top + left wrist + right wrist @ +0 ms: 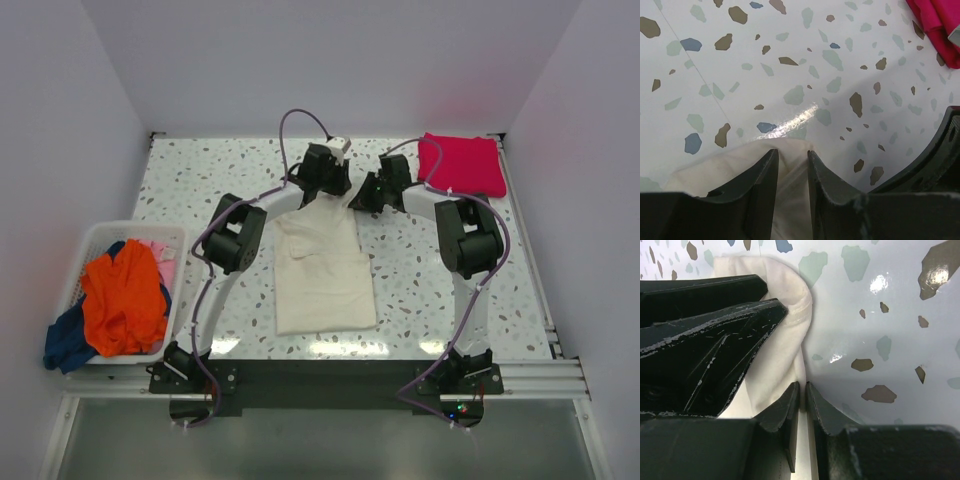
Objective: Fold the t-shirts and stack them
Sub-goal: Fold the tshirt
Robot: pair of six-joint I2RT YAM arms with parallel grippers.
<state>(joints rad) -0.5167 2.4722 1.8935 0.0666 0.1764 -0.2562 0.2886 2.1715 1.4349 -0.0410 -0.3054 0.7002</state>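
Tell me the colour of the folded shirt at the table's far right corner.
The folded t-shirt is plain magenta-red; the top external view shows it best.

A white slatted basket (95, 240) sits at nine o'clock on the speckled terrazzo surface (420, 280), against its edge.

The orange t-shirt (125, 300) is covering most of the pink t-shirt (160, 252) and dark blue t-shirt (66, 346). The left gripper (776, 295) is blocking part of the cream t-shirt (785, 355).

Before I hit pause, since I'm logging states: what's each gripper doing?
Left gripper: jaws open, cream t-shirt lying between them.
Right gripper: shut on that t-shirt's edge.
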